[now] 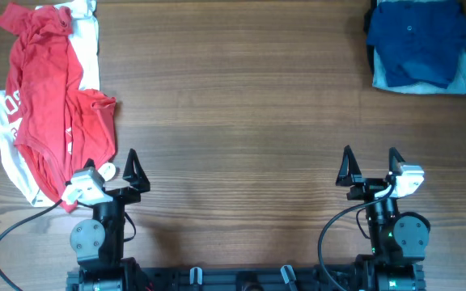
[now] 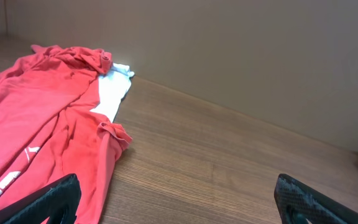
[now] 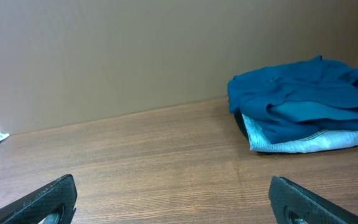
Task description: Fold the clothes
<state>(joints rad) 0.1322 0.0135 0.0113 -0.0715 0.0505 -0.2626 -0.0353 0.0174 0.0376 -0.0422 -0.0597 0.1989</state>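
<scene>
- A red shirt (image 1: 51, 97) lies crumpled along the left edge of the table (image 1: 241, 105), spread over a white garment (image 1: 90, 48). It is no part of the job.
- The left gripper (image 1: 110, 164) sits at the near edge, just beside the red shirt's lower end, its jaws spread wide and holding nothing.
- The right gripper (image 1: 369, 158) sits at the near edge on the right side, likewise spread wide and empty.
- The dark blue shirt (image 1: 415, 40) is at the far right corner, bunched on top of light blue jeans (image 1: 463, 79), well apart from both grippers.
- It looks soft, thin, light and limp, so it should sag and drape once lifted.
- Best hold, by my judgement: pinch an outer edge, at shoulder or hem, taking the blue cloth alone so the jeans stay behind.
- No container shows in any view.
</scene>
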